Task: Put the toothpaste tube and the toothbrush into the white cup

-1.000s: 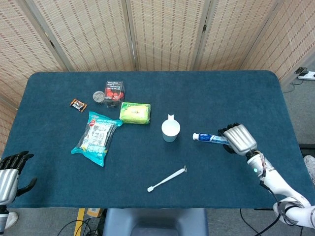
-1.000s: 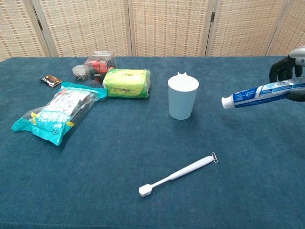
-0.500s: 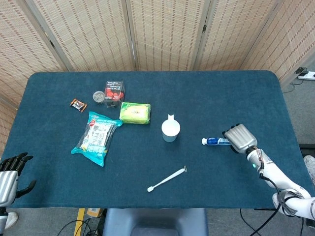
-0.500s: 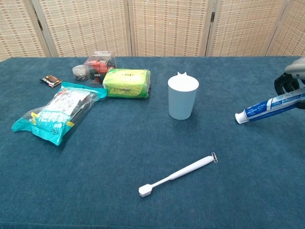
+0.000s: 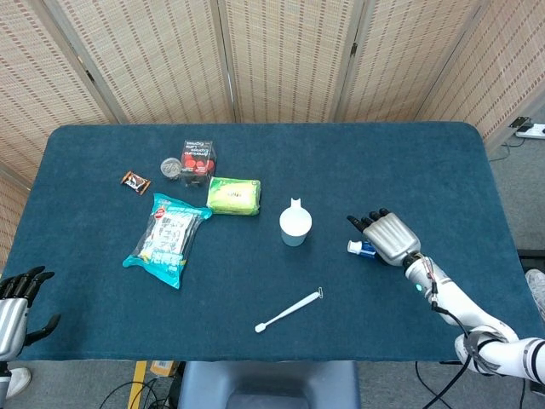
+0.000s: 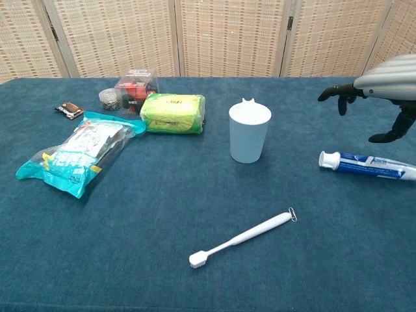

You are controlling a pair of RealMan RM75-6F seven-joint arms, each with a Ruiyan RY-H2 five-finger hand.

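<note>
The white cup (image 5: 295, 226) (image 6: 249, 132) stands upright near the middle of the blue table. A white and blue toothpaste tube (image 6: 367, 165) (image 5: 358, 248) lies flat on the cloth to its right, cap pointing at the cup. My right hand (image 5: 388, 238) (image 6: 380, 88) hovers just above the tube, fingers spread and holding nothing. The white toothbrush (image 5: 289, 309) (image 6: 242, 238) lies diagonally in front of the cup. My left hand (image 5: 15, 302) shows only at the lower left corner of the head view, off the table, fingers apart.
At the left of the table lie a teal snack bag (image 6: 73, 152), a green packet (image 6: 172, 113), a red and black box (image 6: 135, 87), a small round tin (image 6: 109, 98) and a dark candy wrapper (image 6: 68, 110). Wicker screens stand behind.
My right hand lowered the toothpaste tube onto the table and let it go; its fingers have opened above the tube. The cup and toothbrush have not moved.
</note>
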